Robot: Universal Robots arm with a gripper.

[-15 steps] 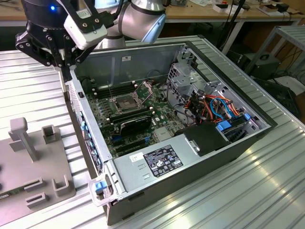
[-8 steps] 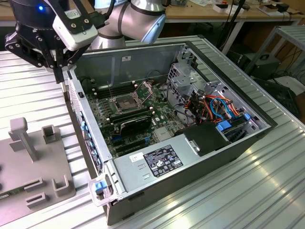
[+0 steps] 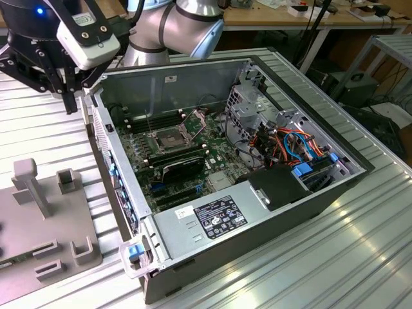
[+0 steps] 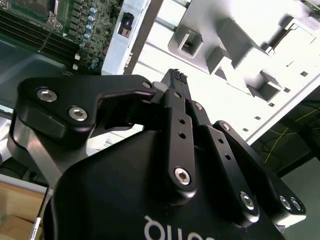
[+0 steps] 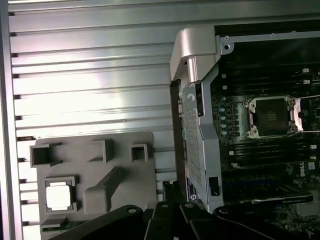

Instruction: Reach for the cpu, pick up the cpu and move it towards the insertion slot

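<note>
Case wall (image 5: 192, 150) stands between cpu (image 5: 60, 195) and insertion slot (image 5: 270, 117); both uncovered above.

exterior view looks down at a slant across the ribbed table (image 3: 360, 257), wide enough to take in the open computer case (image 3: 180, 84) and the grey fixture (image 3: 26, 225) beside it. first wrist view faces straight down from high over the fixture and the case's corner. second wrist view sits close behind the gripper (image 4: 176, 77), looking along its black body. all three share the fixture, the case wall and the green motherboard (image 3: 215, 145).
</note>
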